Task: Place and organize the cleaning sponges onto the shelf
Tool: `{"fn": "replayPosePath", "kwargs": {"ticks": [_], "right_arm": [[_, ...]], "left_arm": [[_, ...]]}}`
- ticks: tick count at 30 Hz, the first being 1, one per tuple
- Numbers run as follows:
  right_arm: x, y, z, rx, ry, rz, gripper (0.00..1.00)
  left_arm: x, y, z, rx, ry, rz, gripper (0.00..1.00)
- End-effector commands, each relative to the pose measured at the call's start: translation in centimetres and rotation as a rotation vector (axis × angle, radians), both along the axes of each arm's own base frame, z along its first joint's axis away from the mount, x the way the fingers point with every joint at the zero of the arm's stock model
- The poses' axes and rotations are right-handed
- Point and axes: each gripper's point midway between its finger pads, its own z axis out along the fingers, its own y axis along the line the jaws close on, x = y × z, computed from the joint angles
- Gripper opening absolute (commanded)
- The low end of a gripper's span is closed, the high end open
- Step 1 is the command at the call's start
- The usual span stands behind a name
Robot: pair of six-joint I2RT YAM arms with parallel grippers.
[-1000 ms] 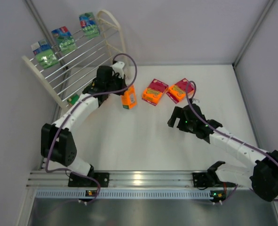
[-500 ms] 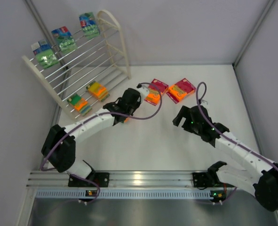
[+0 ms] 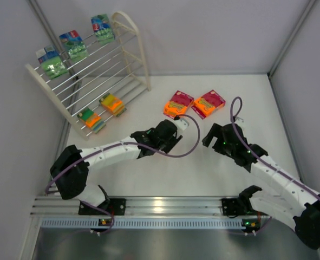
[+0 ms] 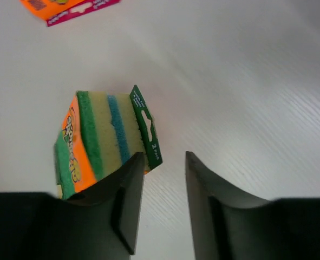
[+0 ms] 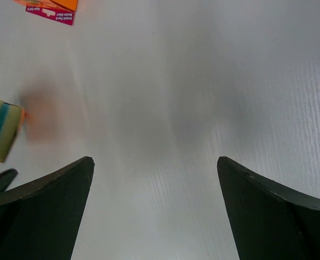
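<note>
An orange sponge pack point(image 4: 97, 142) with a green label stands on edge on the table, just beyond the tip of my left gripper's point(image 4: 163, 157) left finger point(image 4: 124, 206). Its jaws are open with only bare table between them. In the top view the left gripper point(image 3: 175, 136) is at mid-table and hides that pack. The pack's edge point(image 5: 1, 135) shows in the right wrist view. My right gripper point(image 5: 154, 160) is open and empty, to the right point(image 3: 222, 136). Two orange packs with magenta labels point(image 3: 178, 104) point(image 3: 208, 103) lie beyond. The shelf point(image 3: 128, 54) holds three green packs point(image 3: 74, 46) on top.
Two orange packs point(image 3: 112, 103) point(image 3: 90, 119) sit on the shelf's lowest tier. Grey walls close in the table on the left, back and right. A ribbed aluminium rail point(image 3: 160, 206) runs along the near edge by the arm bases.
My left gripper swung from beside the shelf to mid-table and its jaws opened, leaving the orange pack beside its left finger. The right gripper drifted slightly right.
</note>
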Motion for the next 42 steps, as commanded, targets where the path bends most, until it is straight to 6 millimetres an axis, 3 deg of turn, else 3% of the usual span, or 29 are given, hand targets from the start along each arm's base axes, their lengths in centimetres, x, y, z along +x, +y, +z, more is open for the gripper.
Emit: {"fn": "replayPosePath", "kwargs": {"ticks": [1, 2, 4, 8, 10, 14, 17, 21, 24, 29, 31, 36, 42], "right_arm": [[0.2, -0.4, 0.3, -0.013, -0.016, 0.009, 0.99], [0.3, -0.1, 0.6, -0.027, -0.033, 0.051, 0.99], [0.6, 0.0, 0.9, -0.048, -0.052, 0.077, 0.99], [1.9, 0.5, 3.1, -0.091, -0.149, 0.160, 1.00], [2.4, 1.6, 4.1, -0.073, -0.209, 0.222, 0.99], [1.7, 6.9, 6.3, 0.003, -0.365, 0.595, 0.99], [2.2, 8.8, 7.1, -0.027, -0.418, 0.724, 0.99], [3.4, 10.4, 6.1, -0.143, -0.433, 0.840, 0.99], [3.8, 12.2, 5.9, -0.242, -0.485, 0.952, 0.99], [4.0, 14.6, 5.7, -0.282, -0.489, 1.004, 0.99], [4.2, 14.7, 6.1, -0.274, -0.501, 0.979, 0.99], [4.1, 12.6, 6.7, -0.278, -0.484, 0.850, 0.99], [2.7, 8.8, 5.4, -0.304, -0.405, 0.699, 1.00]], "left_arm": [[-2.5, -1.8, 0.3, -0.100, 0.065, -0.011, 0.53], [-2.7, -1.9, 0.6, -0.116, 0.067, -0.006, 0.63], [-3.0, -1.7, 1.5, -0.155, 0.069, 0.008, 0.69], [-3.4, -0.9, 3.6, -0.231, 0.064, 0.068, 0.94], [-3.7, -0.5, 4.7, -0.294, 0.097, 0.117, 0.98], [-3.2, 2.3, 4.5, -0.333, 0.187, 0.267, 0.98], [-2.3, 4.6, 4.1, -0.394, 0.255, 0.414, 0.98], [-0.5, 8.3, 3.0, -0.518, 0.373, 0.694, 0.98], [-0.1, 9.6, 2.3, -0.551, 0.387, 0.796, 0.98], [0.1, 9.7, 1.1, -0.590, 0.436, 0.913, 0.98], [0.3, 9.6, 0.4, -0.621, 0.468, 1.004, 0.98], [0.8, 10.0, 0.1, -0.634, 0.447, 1.157, 0.98], [1.9, 8.7, 0.2, -0.650, 0.443, 1.275, 0.98]]}}
